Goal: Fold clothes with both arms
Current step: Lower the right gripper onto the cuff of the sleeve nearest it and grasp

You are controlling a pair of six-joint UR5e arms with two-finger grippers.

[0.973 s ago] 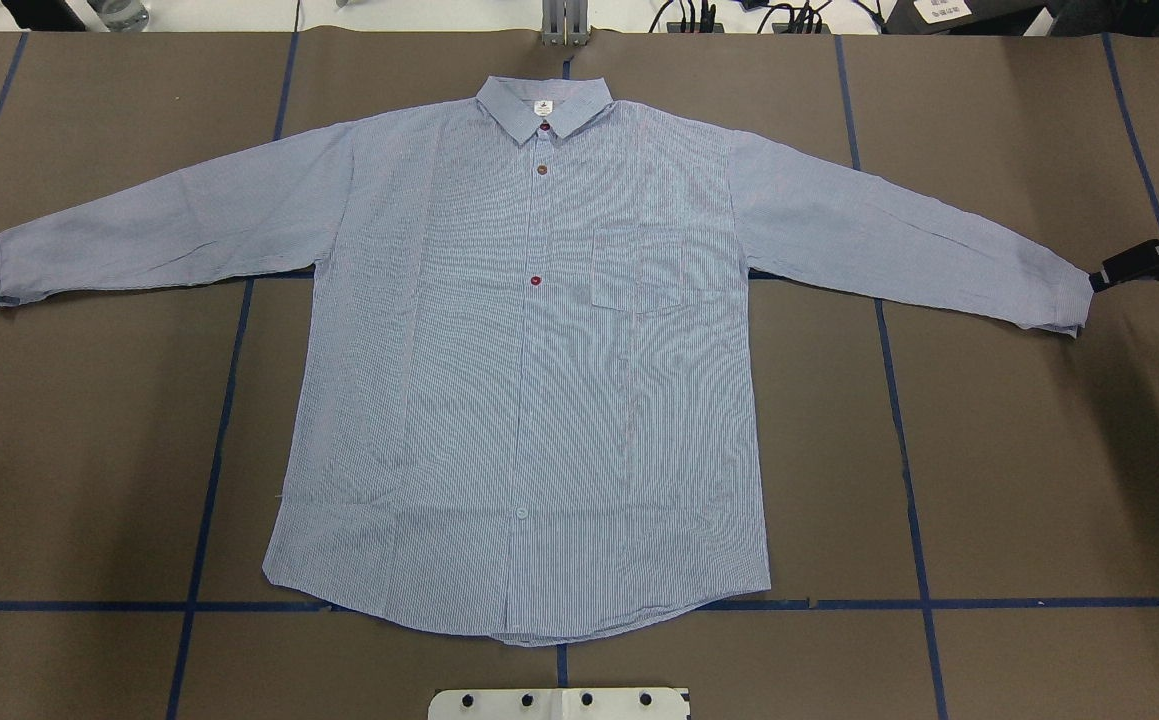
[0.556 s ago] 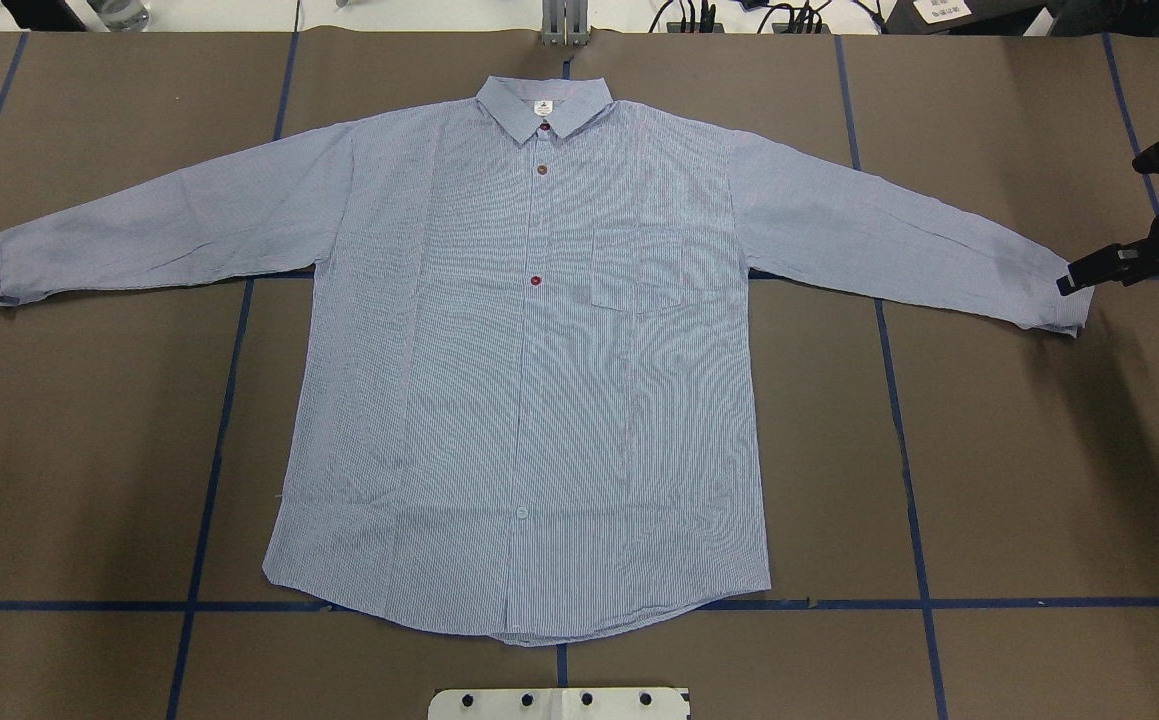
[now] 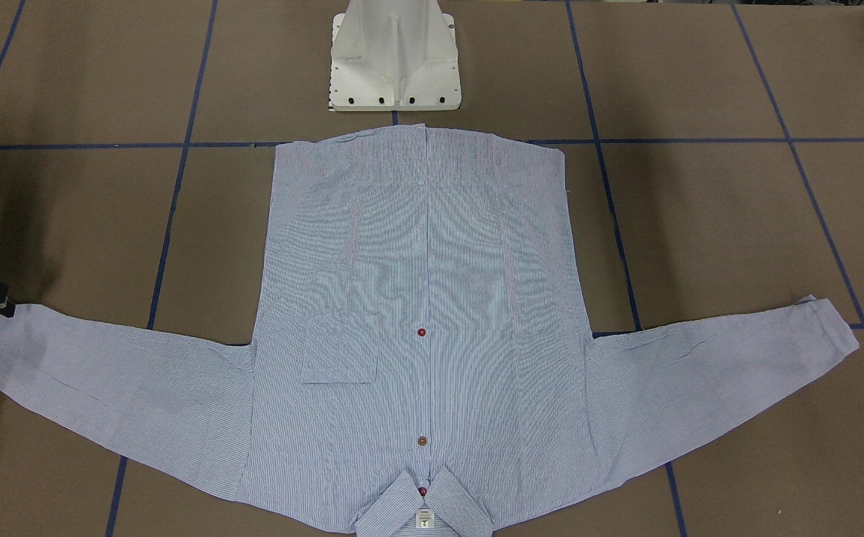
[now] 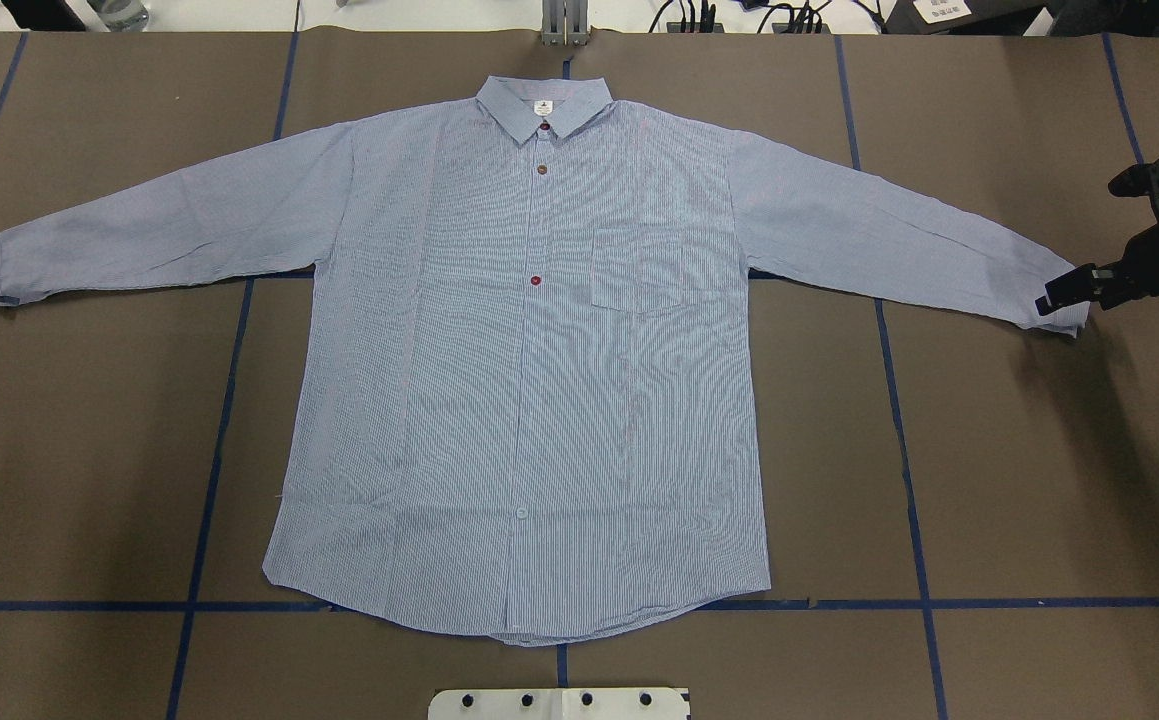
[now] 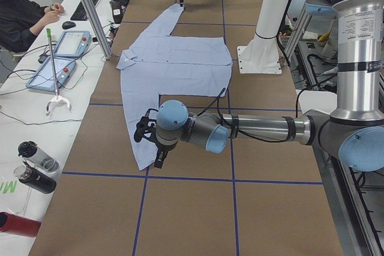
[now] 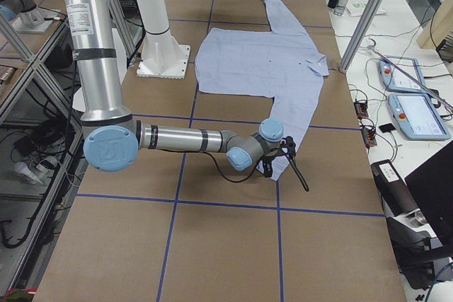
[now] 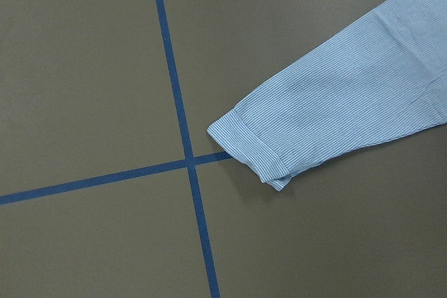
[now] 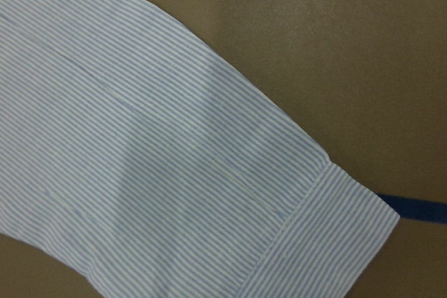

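The shirt is lying flat, front up, on the worktop, with its collar far and its sleeves spread left and right. Folding is only beginning. The right claw is poising at the right cuff and the left claw is hanging near the left cuff. I cannot tell whether either claw is released or clenched. Next, each probably needs to be pinching its cuff, then carrying the sleeve inward. Since a second ago the right claw has been sliding left, from just off the cuff's end to over it. The shirt is lying unchanged.
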